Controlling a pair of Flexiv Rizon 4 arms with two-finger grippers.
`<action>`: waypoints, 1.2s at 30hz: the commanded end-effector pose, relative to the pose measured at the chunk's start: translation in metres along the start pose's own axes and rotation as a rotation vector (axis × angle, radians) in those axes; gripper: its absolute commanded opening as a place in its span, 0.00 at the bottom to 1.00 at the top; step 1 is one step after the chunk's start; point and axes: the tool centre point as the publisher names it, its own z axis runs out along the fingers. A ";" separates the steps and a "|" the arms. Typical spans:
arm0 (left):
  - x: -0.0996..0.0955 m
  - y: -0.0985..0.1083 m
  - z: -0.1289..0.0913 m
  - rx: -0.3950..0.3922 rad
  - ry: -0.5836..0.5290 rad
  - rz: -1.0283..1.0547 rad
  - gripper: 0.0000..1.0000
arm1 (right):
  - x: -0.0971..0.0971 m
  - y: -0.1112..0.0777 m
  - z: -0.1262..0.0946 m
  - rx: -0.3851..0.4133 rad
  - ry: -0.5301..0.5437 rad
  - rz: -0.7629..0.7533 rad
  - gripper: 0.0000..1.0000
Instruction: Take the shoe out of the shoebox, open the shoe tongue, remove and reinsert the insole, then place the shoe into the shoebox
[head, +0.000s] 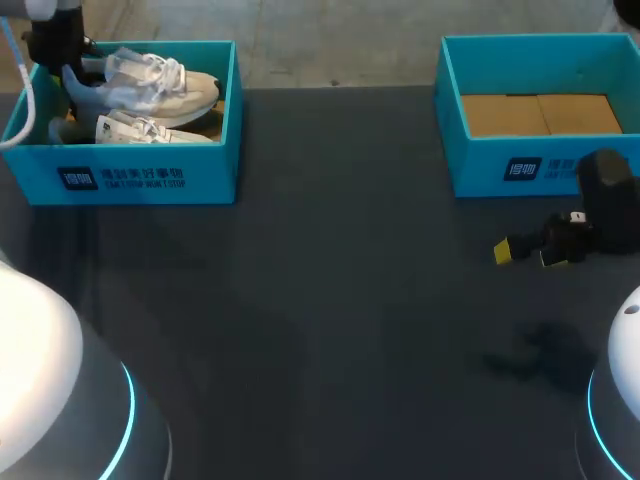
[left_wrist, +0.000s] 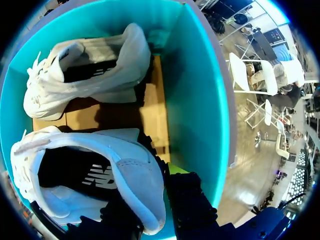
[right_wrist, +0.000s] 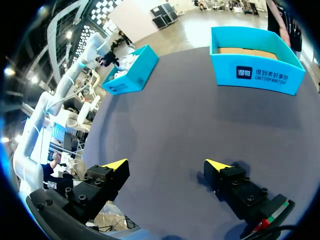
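Left gripper (left_wrist: 149, 197) pinches shoe (left_wrist: 107, 172) (inside shoebox (left_wrist: 200, 105)).

Teal shoeboxes (head: 215, 150) (head: 480, 170): two. White sneakers (head: 150, 88) (head: 140, 130): two, both in one box. Robot arms (head: 45, 40) (head: 605, 185): two, one each side. Cardboard floor flaps (head: 500, 115) (head: 585, 113) in other box: two.

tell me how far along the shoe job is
Nearly done: the held shoe is going back into the left shoebox beside the other. In hand: the left gripper is down at the heel of the far shoe. Left: letting go of the shoe in the box. The right gripper hangs open over the table.
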 end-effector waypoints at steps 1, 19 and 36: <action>-0.005 0.014 0.012 0.016 -0.001 -0.001 0.00 | 0.001 -0.001 0.000 0.000 -0.003 0.001 1.00; -0.019 0.025 0.052 0.088 0.018 0.006 0.00 | 0.001 -0.001 0.000 0.000 -0.003 0.001 1.00; -0.020 0.010 0.003 0.053 -0.070 0.025 1.00 | 0.001 -0.001 0.000 0.000 -0.003 0.001 1.00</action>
